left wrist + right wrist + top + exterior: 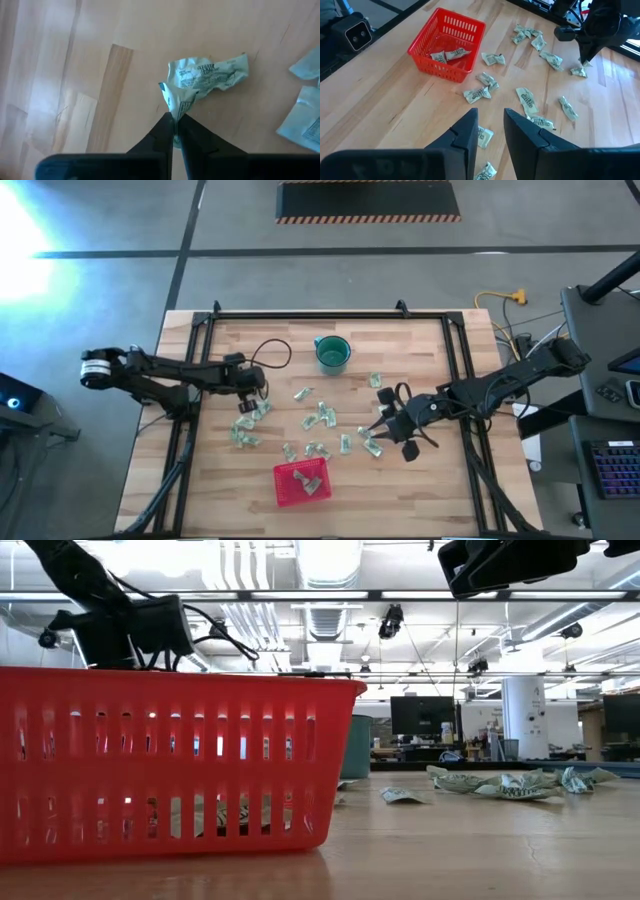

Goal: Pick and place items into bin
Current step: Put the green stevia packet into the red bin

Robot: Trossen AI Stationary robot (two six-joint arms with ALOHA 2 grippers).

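Several pale green wrapped packets (320, 418) lie scattered on the wooden table (420, 490). A few more lie in the red bin (300, 483), which stands near the front edge and fills the left of the low view (170, 770). My left gripper (248, 400) is at the left end of the scatter, shut on one crumpled packet (205, 77). My right gripper (490, 130) hovers open above the scatter's right side (385, 425), with nothing between its fingers. My left gripper pinches the crumpled packet by a folded corner at its near end (175, 112), between the very tips of its two fingers. The fingers slant steeply down at it from the table's left side. The rest of the packet spreads away beyond the tips, close to the wood; I cannot tell if it is lifted.
A round teal cup (332, 355) stands at the table's far middle. A black frame rail (330, 315) runs along the table's far edge and sides. More packets lie just on the near side of the held one (305, 117). Bare wood shows at the near left and near right.
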